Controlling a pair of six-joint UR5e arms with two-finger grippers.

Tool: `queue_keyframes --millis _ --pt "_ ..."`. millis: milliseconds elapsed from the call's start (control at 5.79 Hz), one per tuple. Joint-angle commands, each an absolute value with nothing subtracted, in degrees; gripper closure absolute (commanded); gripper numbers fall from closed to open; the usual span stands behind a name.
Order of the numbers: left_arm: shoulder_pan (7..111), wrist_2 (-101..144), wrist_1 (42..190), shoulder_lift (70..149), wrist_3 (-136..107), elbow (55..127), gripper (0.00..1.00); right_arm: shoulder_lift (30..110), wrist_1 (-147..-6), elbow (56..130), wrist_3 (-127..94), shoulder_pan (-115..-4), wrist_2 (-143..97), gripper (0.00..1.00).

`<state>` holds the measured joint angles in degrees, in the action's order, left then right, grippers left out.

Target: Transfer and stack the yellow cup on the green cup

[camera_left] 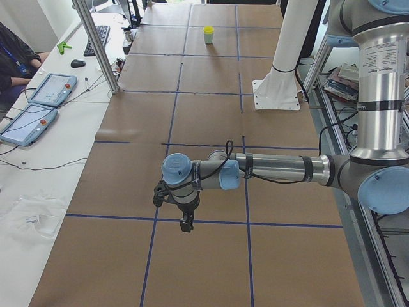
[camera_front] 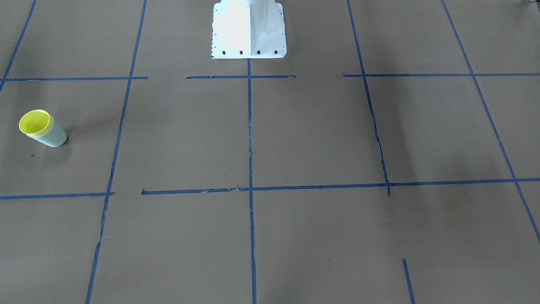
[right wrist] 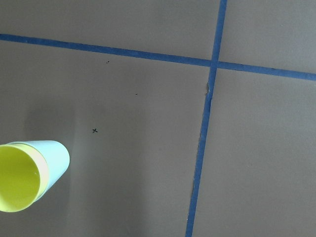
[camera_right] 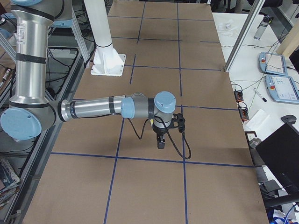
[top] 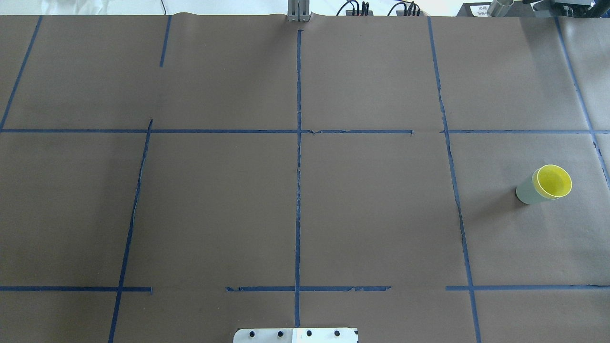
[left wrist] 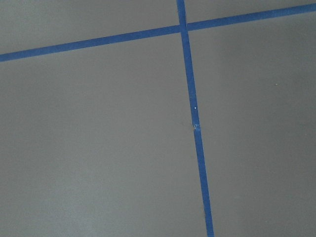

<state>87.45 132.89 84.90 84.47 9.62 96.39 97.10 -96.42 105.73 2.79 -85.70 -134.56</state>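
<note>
The yellow cup point(camera_front: 36, 122) sits nested inside the green cup point(camera_front: 55, 137), and the pair stands upright on the brown table. The yellow cup point(top: 554, 181) and green cup point(top: 525, 192) are at the right in the overhead view. The right wrist view shows the yellow cup point(right wrist: 17, 181) in the green cup point(right wrist: 55, 153) at its lower left. My left gripper point(camera_left: 185, 224) points down over the table, far from the cups point(camera_left: 208, 33). My right gripper point(camera_right: 160, 142) also points down. Neither holds anything I can see, and I cannot tell whether they are open or shut.
The table is covered in brown paper with a blue tape grid point(top: 298, 143). The white robot base point(camera_front: 249, 29) stands at the table's robot-side edge. Tablets point(camera_left: 38, 96) and a seated person are on the side bench beyond the table.
</note>
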Motion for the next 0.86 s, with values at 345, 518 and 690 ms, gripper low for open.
queue_keyframes --millis 345,518,690 --pt "87.45 132.89 84.99 84.46 9.67 96.68 0.0 97.12 -96.42 105.12 2.9 -85.69 -134.47 0.0" --pt "87.45 132.89 84.99 84.46 9.58 96.68 0.0 97.12 -96.42 105.12 2.9 -85.69 -134.47 0.0" --pt "87.45 132.89 84.99 84.46 9.67 96.77 0.0 97.12 -96.42 105.03 2.9 -85.69 -134.47 0.0"
